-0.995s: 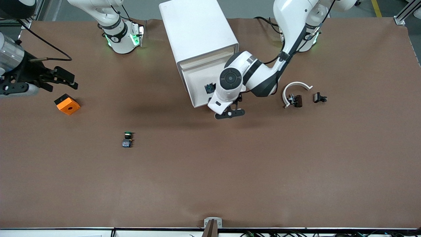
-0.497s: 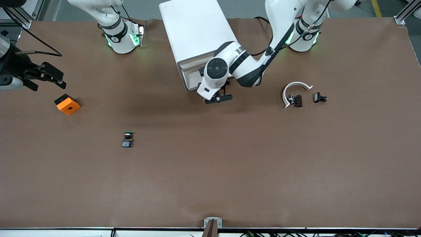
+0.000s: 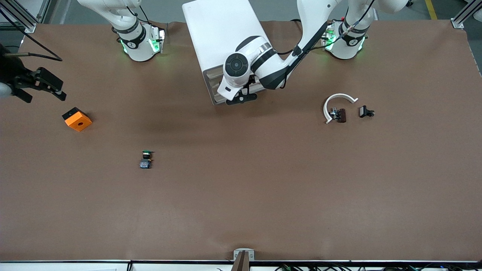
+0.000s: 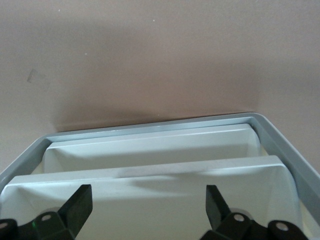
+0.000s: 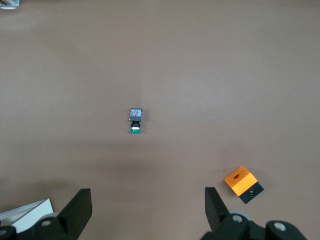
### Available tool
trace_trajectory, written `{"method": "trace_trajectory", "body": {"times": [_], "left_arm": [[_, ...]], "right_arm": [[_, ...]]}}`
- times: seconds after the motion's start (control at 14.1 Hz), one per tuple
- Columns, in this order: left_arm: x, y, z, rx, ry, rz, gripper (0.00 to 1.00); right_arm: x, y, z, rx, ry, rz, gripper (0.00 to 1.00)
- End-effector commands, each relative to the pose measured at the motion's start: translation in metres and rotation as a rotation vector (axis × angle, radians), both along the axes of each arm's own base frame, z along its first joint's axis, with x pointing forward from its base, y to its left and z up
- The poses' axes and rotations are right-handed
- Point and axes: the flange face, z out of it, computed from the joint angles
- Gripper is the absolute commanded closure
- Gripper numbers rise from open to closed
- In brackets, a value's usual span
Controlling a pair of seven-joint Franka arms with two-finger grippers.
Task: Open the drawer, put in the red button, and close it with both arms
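We see the left arm's black two-finger gripper (image 3: 241,98) at the front of the white box cabinet (image 3: 222,41), which stands at the table's robot-side edge, midway along it. Its fingers (image 4: 80,202) are spread, holding nothing, over the wide shallow white tray drawer (image 4: 150,170), which looks almost fully pushed in. We can't spot the red-capped push button anywhere. The right arm's black gripper (image 3: 39,82) waits spread and empty over the table's right-arm end, near the small orange block with a round hole (image 3: 77,119). The green-capped push button (image 3: 145,159) sits mid-table. The white curved bracket (image 3: 337,101) lies toward the left-arm end.
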Motion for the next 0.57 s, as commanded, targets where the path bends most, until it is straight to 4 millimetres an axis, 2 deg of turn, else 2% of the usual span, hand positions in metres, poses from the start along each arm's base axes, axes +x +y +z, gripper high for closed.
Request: {"method": "trace_trajectory", "body": {"times": [0.0, 0.14, 0.21, 0.28, 0.5], "left_arm": [[0.012, 0.016, 0.021, 0.017, 0.009, 0.039, 0.0], [0.069, 0.049, 0.042, 0.0, -0.023, 0.127, 0.0], [0.103, 0.075, 0.053, -0.009, -0.032, 0.183, 0.0], [0.129, 0.098, 0.067, -0.014, -0.039, 0.224, 0.0], [0.208, 0.185, 0.104, 0.016, -0.105, 0.3, 0.0]], "right_arm": [[-0.001, -0.004, 0.009, -0.02, -0.006, -0.008, 0.0], [0.0, -0.004, 0.009, -0.018, -0.006, -0.007, 0.0], [0.0, -0.001, 0.009, -0.018, -0.006, -0.001, 0.0], [0.0, -0.001, 0.009, -0.019, -0.009, 0.001, 0.0], [0.0, -0.001, 0.007, -0.018, -0.003, 0.009, 0.0]]}}
